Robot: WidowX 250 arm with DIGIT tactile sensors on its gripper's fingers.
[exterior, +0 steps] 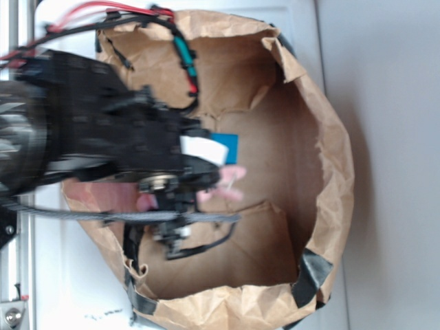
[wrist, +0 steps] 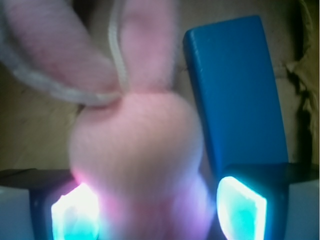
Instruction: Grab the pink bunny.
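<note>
Pink bunny [wrist: 135, 150] on brown cardboard floor [exterior: 275, 137]

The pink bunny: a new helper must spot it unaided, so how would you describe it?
Look inside the crumpled brown paper bag, under the black robot gripper. Beside the flat blue rectangular block lies the soft pale-pink plush bunny, between the fingers. Only it is fuzzy, rounded and long-eared.

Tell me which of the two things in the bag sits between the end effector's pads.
The pink bunny: soft, long-eared, its body between the two glowing pads of the end effector. The blue block is flat, hard-edged and lies beside it, outside the gap.
</note>
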